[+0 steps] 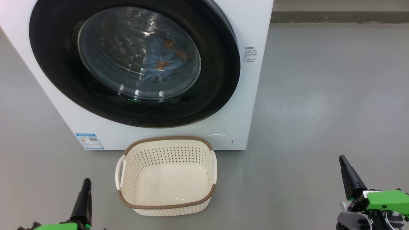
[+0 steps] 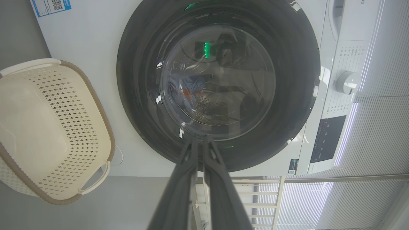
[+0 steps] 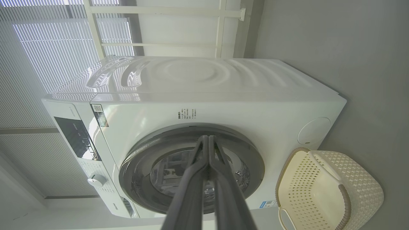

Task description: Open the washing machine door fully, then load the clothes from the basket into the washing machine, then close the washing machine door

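1. The left pincer (image 1: 86, 183) sits at the lower left of the head view. Its two dark fingers are pressed together into a single spike that points up toward the washer (image 1: 250, 80).
2. In its own wrist view the left pincer (image 2: 199, 139) shows both fingers lying side by side, with only a thin slit between them and the tips meeting. Nothing is pinched. The tips line up with the door's (image 2: 219, 83) black rim but are apart from it.
3. The right pincer (image 1: 342, 158) is at the lower right of the head view, above the grey floor (image 1: 319, 95). It is also pressed together and holds nothing.
4. In the right wrist view the right pincer (image 3: 208, 138) is clamped flat, finger against finger. It aims at the door (image 3: 150, 166) and is well apart from it.
5. Neither pincer touches the basket (image 1: 166, 139), which stands on the floor between them.
6. The basket is close to the washer's front, below the door (image 1: 48, 64). I cannot tell whether it touches the washer. Its pale bottom is in plain view.
7. The door lies shut, flush with the washer's front.
8. The clothes (image 1: 163, 59) are inside the drum, seen through the glass as a blue bundle with orange-brown patches. The left wrist view shows the clothes (image 2: 188, 88) there too.
9. A blue-white label (image 1: 90, 141) sits low on the washer's front, left of the basket.
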Robot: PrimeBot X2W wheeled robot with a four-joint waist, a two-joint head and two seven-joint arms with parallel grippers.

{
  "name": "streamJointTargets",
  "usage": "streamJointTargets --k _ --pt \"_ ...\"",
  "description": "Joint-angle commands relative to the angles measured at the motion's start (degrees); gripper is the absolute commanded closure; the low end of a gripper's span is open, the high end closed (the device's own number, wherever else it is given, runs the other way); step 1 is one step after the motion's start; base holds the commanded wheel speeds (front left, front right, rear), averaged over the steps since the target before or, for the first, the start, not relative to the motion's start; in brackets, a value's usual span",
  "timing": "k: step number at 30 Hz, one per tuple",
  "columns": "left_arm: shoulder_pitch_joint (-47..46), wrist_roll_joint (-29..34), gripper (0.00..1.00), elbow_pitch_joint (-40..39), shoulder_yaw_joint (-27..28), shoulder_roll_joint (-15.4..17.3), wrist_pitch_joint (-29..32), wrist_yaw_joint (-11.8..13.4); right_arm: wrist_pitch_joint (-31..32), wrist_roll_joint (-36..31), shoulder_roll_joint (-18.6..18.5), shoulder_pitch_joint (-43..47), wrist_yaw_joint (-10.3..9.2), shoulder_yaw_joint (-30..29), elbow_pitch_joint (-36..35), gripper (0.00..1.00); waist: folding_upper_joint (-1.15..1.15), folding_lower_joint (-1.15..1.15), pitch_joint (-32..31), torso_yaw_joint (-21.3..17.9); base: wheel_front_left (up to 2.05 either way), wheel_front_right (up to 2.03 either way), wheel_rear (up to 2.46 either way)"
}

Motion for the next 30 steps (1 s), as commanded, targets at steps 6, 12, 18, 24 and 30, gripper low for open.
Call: streamJointTargets --k 6,12,18,24,30 --pt "-2.47 -0.51 1.0 -1.83 1.93 0.51 0.35 0.02 0.36 -0.14 -0.59 -2.98 0.1 1.1 -1.61 1.0 0.0 0.0 0.0 0.0 0.0 0.0 0.0" --pt "-2.47 -0.51 1.0 -1.83 1.93 0.51 0.35 0.02 0.38 -0.15 -0.58 -2.98 0.1 1.09 -1.61 1.0 0.0 0.0 0.0 0.0 0.0 0.0 0.0" --pt "-2.47 -0.51 1.0 -1.83 1.93 0.51 0.35 0.02 0.39 -0.16 -0.57 -2.98 0.1 1.07 -1.61 1.0 0.0 0.0 0.0 0.0 0.0 0.0 0.0" --pt "-2.47 -0.51 1.0 -1.83 1.93 0.51 0.35 0.02 0.39 -0.17 -0.56 -2.98 0.1 1.06 -1.61 1.0 0.0 0.0 0.0 0.0 0.0 0.0 0.0" --pt "-2.47 -0.51 1.0 -1.83 1.93 0.51 0.35 0.02 0.4 -0.18 -0.55 -2.99 0.1 1.05 -1.61 1.0 0.0 0.0 0.0 0.0 0.0 0.0 0.0"
